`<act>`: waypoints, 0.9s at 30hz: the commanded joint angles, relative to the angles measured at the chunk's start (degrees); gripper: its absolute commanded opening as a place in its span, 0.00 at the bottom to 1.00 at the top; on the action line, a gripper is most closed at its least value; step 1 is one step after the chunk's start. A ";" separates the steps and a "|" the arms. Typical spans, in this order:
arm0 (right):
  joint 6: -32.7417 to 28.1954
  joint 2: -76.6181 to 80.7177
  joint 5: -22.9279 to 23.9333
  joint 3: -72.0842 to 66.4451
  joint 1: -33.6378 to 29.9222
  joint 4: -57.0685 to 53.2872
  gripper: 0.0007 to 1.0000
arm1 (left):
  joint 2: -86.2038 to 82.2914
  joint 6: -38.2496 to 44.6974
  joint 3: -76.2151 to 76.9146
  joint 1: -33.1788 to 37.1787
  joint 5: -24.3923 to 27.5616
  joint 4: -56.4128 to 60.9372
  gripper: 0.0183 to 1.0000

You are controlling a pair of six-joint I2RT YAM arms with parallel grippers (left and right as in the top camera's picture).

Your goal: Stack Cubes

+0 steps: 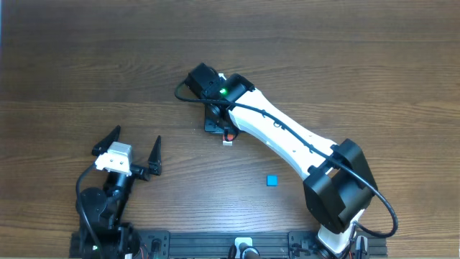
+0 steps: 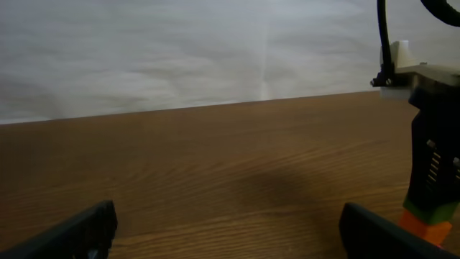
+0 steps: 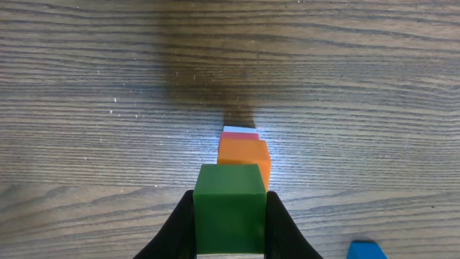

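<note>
The top view places the right gripper near the middle of the wooden table, its arm slanting in from 5 o'clock. The arm's body hides most of what lies under it; just a red sliver and a white sliver peek out at the gripper's 5 o'clock side. The right wrist view opens this up. The two fingers are clamped on a green cube, one on each side face, and directly below it stands an orange cube, with thin red and white edges showing past its far side, all in one column. The green cube is plain, matte and square-edged, its top face squared to the orange one. The left wrist view gives the side aspect that neither of the others offers: a narrow green strip sits right on the orange block, with no gap that I can make out. A blue cube lies alone on the table at about 4 o'clock from the stack, well apart from it. The left gripper sits at about 8 o'clock from the stack, near its own base, with its fingers spread wide and nothing between them.
</note>
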 commanded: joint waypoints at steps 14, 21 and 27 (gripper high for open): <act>0.94 2.01 1.38 1.20 0.39 0.70 0.02 | -0.44 0.63 -0.31 0.24 0.55 -0.02 1.00; 0.94 2.01 1.38 1.20 0.39 0.35 0.07 | -0.42 0.63 -0.31 0.24 0.57 -0.02 1.00; 0.92 2.01 1.38 1.20 0.39 0.17 0.20 | -0.42 0.61 -0.31 0.24 0.57 0.00 1.00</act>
